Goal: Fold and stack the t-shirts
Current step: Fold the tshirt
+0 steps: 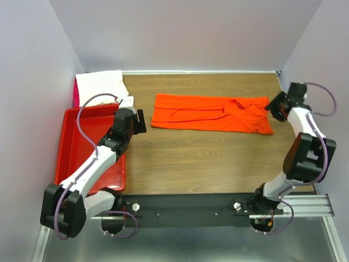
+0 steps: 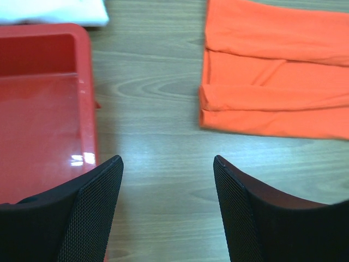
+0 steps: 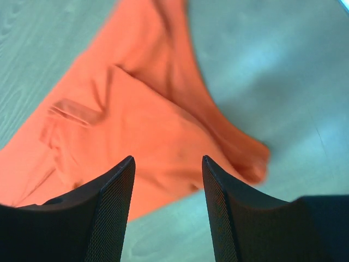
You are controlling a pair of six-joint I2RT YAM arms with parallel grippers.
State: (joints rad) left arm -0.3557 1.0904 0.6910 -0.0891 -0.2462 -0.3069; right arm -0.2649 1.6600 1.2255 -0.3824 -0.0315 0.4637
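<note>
An orange-red t-shirt (image 1: 210, 113) lies on the wooden table as a long band folded lengthwise. My left gripper (image 1: 142, 121) sits just off the shirt's left end. In the left wrist view it (image 2: 167, 161) is open over bare wood, with the shirt's edge (image 2: 272, 82) ahead and to the right. My right gripper (image 1: 270, 106) is at the shirt's right end. In the right wrist view it (image 3: 168, 159) is open and holds nothing, hanging above the cloth (image 3: 136, 109) near its corner. A white t-shirt (image 1: 100, 84) lies at the back left, with a pink sliver (image 1: 76, 93) beside it.
A rigid red plastic bin (image 1: 82, 147) stands along the table's left side, close to my left arm; its rim (image 2: 87, 109) is just left of the left fingers. Grey walls close in the back and both sides. Bare wood lies in front of the shirt.
</note>
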